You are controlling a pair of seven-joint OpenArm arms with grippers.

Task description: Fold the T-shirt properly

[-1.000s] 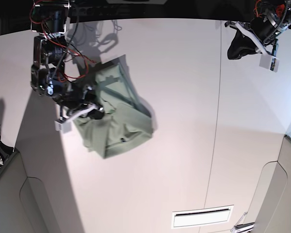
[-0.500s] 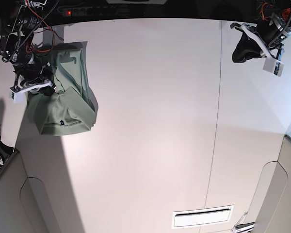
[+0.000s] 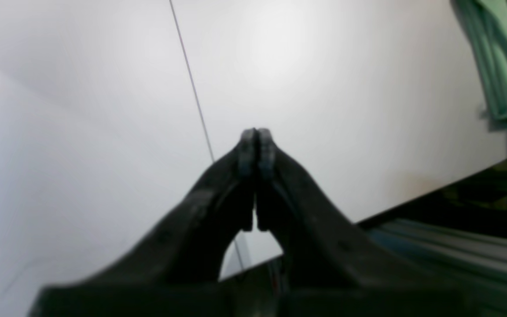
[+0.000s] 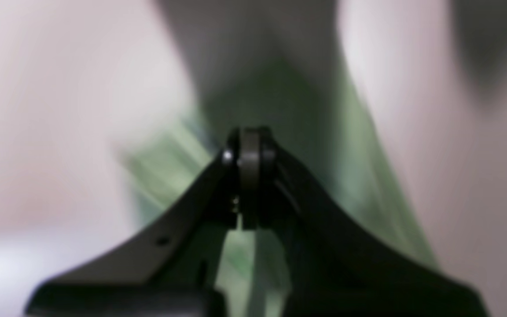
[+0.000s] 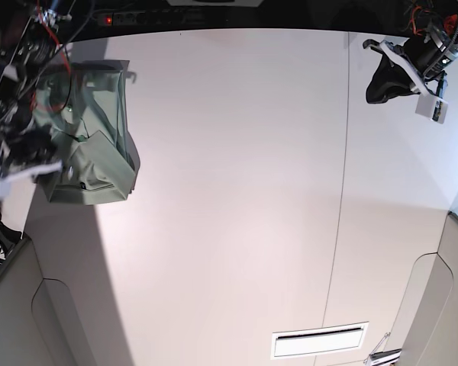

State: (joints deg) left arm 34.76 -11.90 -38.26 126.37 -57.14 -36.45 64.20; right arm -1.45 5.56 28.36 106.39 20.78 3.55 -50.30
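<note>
Pale smooth desk [image 5: 237, 191]; folded sage-green cloth T-shirt [image 5: 91, 152] at far edge, lying beneath raised right hand [image 4: 249, 145]; left hand [image 3: 257, 143] pressed together, empty, well apart.

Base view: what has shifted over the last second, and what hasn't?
The right claw, now raised off the T-shirt, has dragged it from near the table's middle toward that view's left edge, first up toward the far corner, then slightly further up. The shirt now lies flat in a folded bundle. The left claw stays shut, holding nothing, parked at the view's upper right.
</note>
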